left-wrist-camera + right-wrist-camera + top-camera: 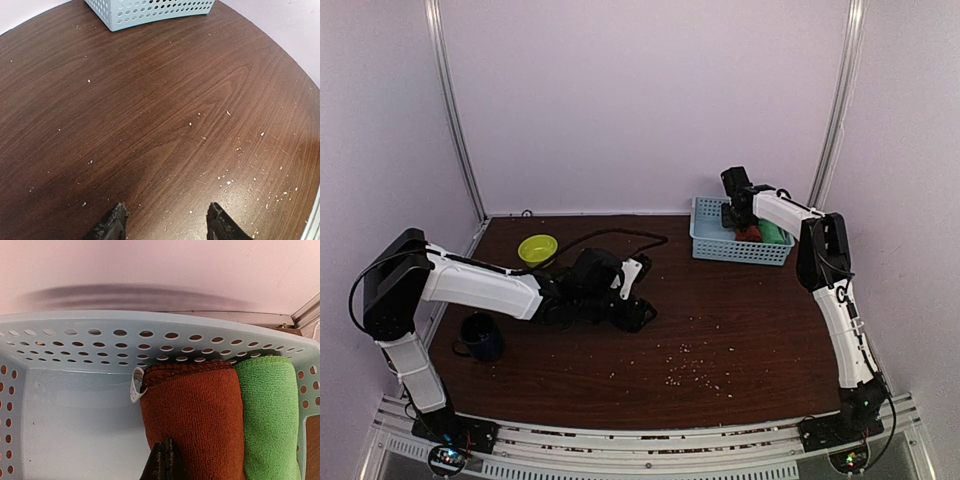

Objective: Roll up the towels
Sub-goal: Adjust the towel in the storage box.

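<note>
The rust towel (pixel 192 415) and the green towel (pixel 267 410) lie rolled side by side at the right end of the light-blue basket (pixel 75 340). In the top view both the rust towel (pixel 750 233) and the green towel (pixel 775 234) show inside the basket (pixel 715 247) at the back right. My right gripper (pixel 166 452) is shut, its tips resting at the near left edge of the rust towel; I see no cloth between the fingers. It reaches into the basket from above (pixel 738 222). My left gripper (pixel 167 220) is open and empty, low over bare table mid-left (pixel 635 315).
A yellow bowl (pixel 537 247) sits at the back left and a dark mug (pixel 480 337) at the front left. White crumbs (pixel 690 365) are scattered over the brown table. The left half of the basket holds nothing. Walls enclose the table.
</note>
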`<action>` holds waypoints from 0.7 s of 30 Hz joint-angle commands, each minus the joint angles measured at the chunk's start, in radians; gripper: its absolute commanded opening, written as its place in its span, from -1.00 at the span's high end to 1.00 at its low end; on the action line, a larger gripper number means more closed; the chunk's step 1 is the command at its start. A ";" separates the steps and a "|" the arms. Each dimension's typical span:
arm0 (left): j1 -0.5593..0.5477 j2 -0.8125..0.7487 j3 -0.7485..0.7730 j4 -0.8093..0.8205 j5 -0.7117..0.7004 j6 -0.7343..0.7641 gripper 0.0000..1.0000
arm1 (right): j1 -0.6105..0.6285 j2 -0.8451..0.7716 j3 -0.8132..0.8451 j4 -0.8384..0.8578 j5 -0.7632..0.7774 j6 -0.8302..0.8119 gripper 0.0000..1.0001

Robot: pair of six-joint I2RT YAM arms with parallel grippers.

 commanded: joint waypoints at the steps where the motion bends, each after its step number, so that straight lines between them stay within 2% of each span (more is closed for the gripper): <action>1: -0.006 -0.013 -0.009 0.032 -0.014 -0.006 -0.13 | -0.009 0.011 -0.023 -0.004 0.099 0.012 1.00; 7: -0.007 -0.011 -0.001 0.032 -0.017 0.003 -0.13 | -0.007 -0.034 -0.045 0.018 -0.033 0.021 1.00; 15: -0.006 -0.031 0.027 -0.017 -0.086 0.063 -0.14 | -0.008 -0.205 -0.058 0.076 -0.054 0.001 1.00; 21: 0.003 -0.033 0.095 -0.102 -0.155 0.124 -0.21 | -0.008 -0.344 -0.142 0.106 -0.121 -0.006 1.00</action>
